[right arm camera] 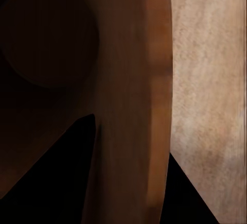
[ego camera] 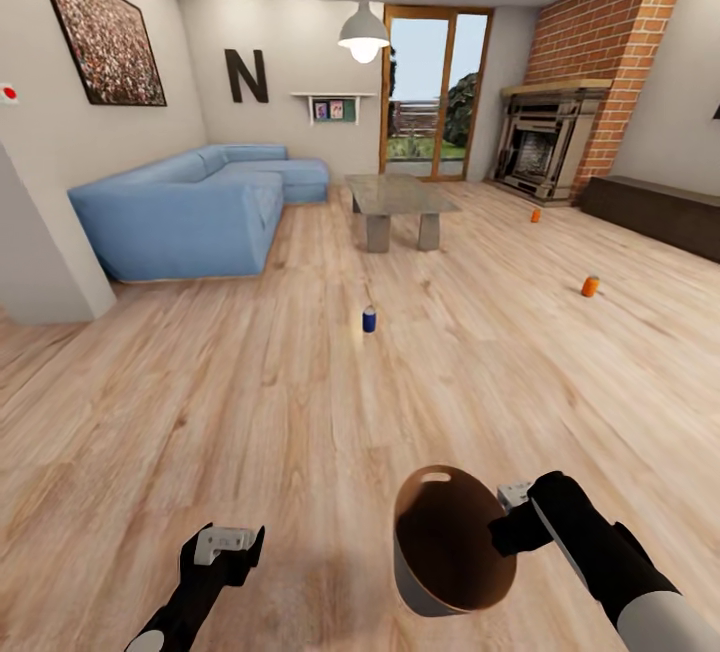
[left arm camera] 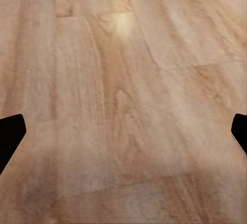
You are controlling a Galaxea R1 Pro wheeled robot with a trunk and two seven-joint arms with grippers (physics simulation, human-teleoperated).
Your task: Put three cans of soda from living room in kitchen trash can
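In the head view, a light-blue corner sofa (ego camera: 190, 207) sits at about ten o'clock under a big black letter N (ego camera: 246, 75) on the wall. Low at seven o'clock, the left gripper (ego camera: 228, 544) hangs over the pale wood plank floor (ego camera: 250, 402); the left wrist view shows its black fingertips (left arm camera: 10, 134) spread wide apart with nothing but floor (left arm camera: 123, 100) between them. Near the centre, the small dark blue soda can (ego camera: 369, 319) stands upright on the planks, and beyond it at twelve o'clock is the glass-topped coffee table (ego camera: 398, 197).

At five o'clock, the right gripper (ego camera: 505, 522) is clamped on the rim of the round grey bin with a brown inside (ego camera: 445, 547), which is tilted with its mouth facing the camera and its oval handle slot uppermost. The right wrist view shows one finger on each side of the brown wall (right arm camera: 134, 105).

At three o'clock, a bright orange can (ego camera: 590, 285) stands well apart, with a second orange can (ego camera: 535, 215) farther off near the red-brick fireplace (ego camera: 560, 132).
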